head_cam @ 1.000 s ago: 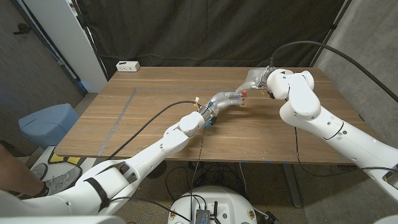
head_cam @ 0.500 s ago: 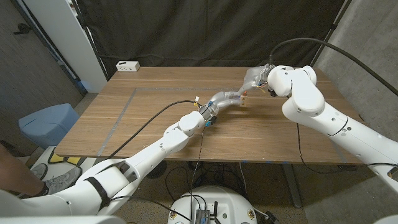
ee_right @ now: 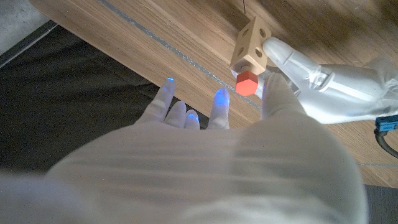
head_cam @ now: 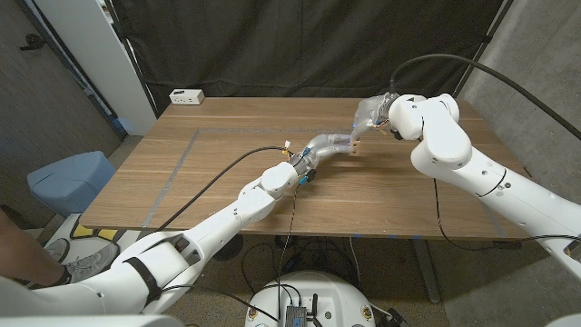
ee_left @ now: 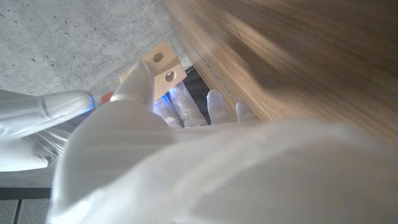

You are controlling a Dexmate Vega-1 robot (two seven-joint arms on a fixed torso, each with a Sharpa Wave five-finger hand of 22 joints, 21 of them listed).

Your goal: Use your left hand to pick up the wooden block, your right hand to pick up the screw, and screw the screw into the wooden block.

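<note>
Held off the table [head_cam: 163, 173] by the left hand [head_cam: 329, 143], the wooden block [ee_right: 250, 42] looks light, rigid and easy to pinch by its side faces, while the right hand [ee_right: 249, 134] is open near the small, hard red-headed screw [ee_right: 247, 83] at the block's 6 o'clock face.

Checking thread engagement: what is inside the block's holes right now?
The block shows open holes on its faces, nothing in them. The red screw sits at its end face; part of the shank shows, and that hole is covered by the screw.
</note>
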